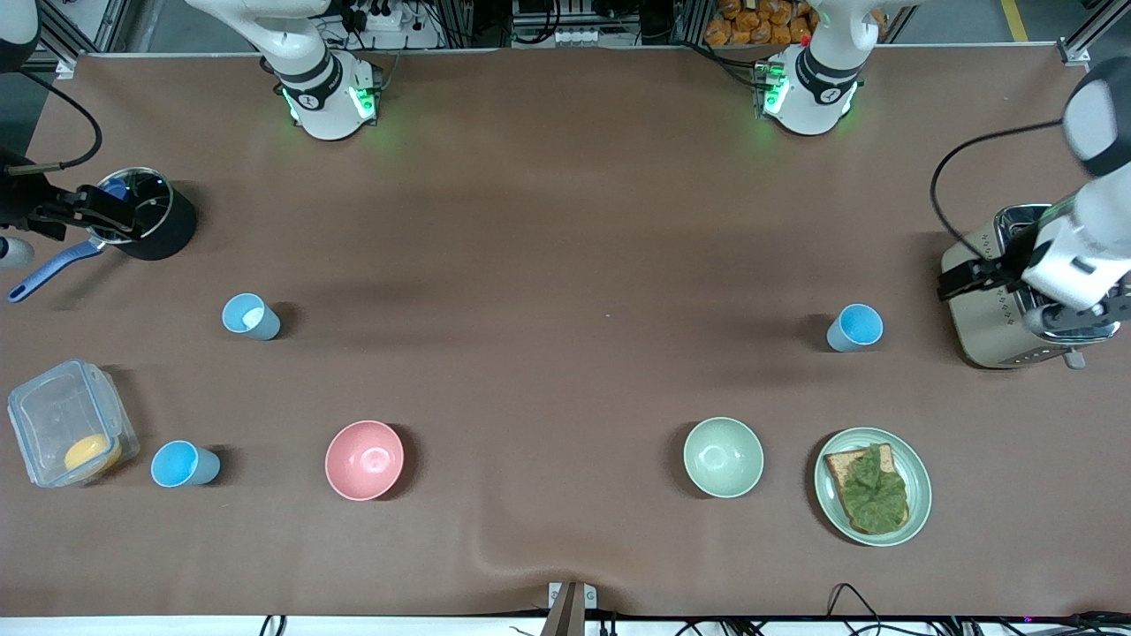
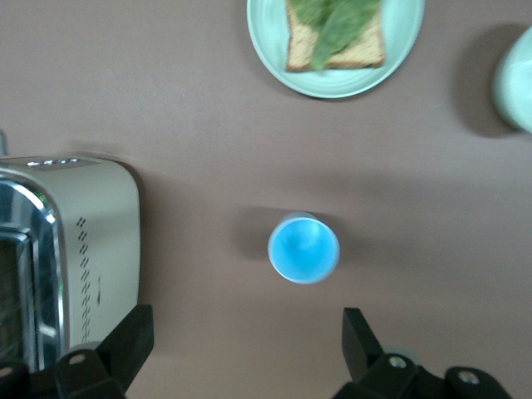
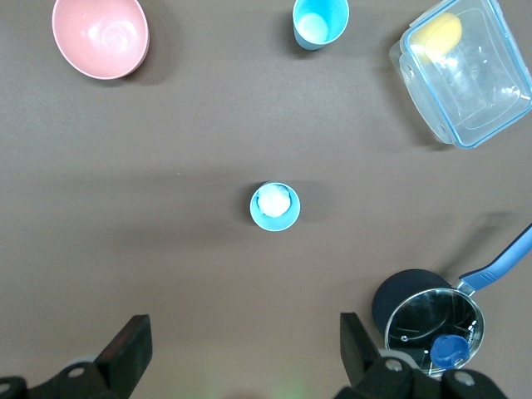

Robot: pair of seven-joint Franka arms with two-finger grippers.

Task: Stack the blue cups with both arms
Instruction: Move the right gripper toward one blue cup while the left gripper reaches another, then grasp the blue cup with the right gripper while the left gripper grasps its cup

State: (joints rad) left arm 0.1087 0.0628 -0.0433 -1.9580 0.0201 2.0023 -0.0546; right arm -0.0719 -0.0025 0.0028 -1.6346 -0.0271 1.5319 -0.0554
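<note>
Lab: framed robot table [image 1: 565, 221]

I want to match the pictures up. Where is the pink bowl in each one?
Front view: the pink bowl sits near the camera's edge of the table, toward the right arm's end, beside a blue cup.
Left wrist view: not in it.
Right wrist view: the pink bowl is in the top corner.
Shared landmark: that blue cup between the bowl and the clear box shows in both views.

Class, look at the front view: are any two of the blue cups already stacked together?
No, the three blue cups each stand alone on the table, well apart.
</note>
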